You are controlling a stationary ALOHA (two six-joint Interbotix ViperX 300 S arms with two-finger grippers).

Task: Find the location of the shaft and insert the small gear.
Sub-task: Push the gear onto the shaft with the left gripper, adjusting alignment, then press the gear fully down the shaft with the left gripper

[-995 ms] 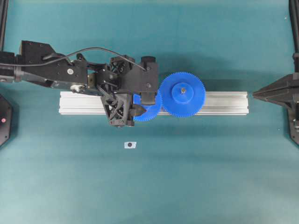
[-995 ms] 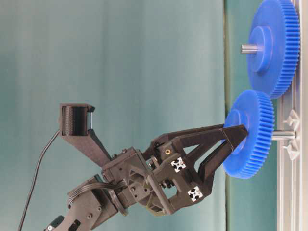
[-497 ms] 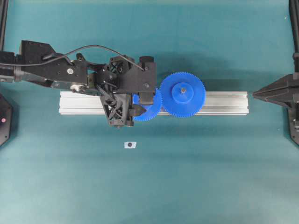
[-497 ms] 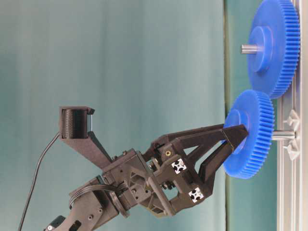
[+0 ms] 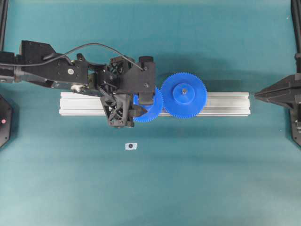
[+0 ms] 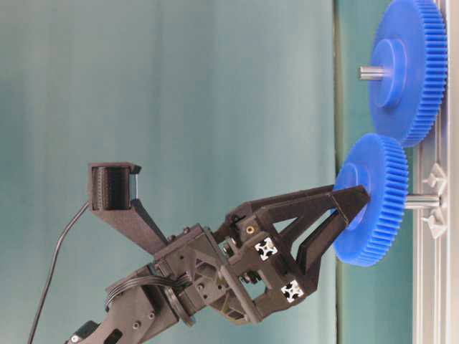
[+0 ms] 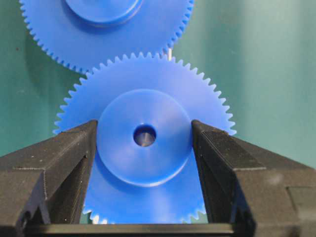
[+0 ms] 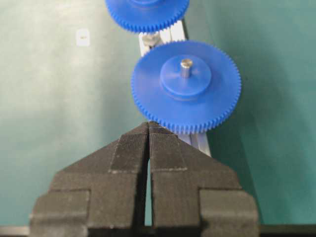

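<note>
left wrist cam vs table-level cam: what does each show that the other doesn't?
Left wrist only: the small gear's centre hole with metal inside, and the fingers flanking its hub, no gaps showing. Table-level only: the shaft running from the gear's back into the aluminium rail, and the larger gear's protruding pin. Both: left gripper around the hub, teeth not yet meeting the larger gear's.

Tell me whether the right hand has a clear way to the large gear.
Probably yes. The right hand is shut and parked at the rail's end, with the large gear just ahead of its tips and nothing between them.
</note>
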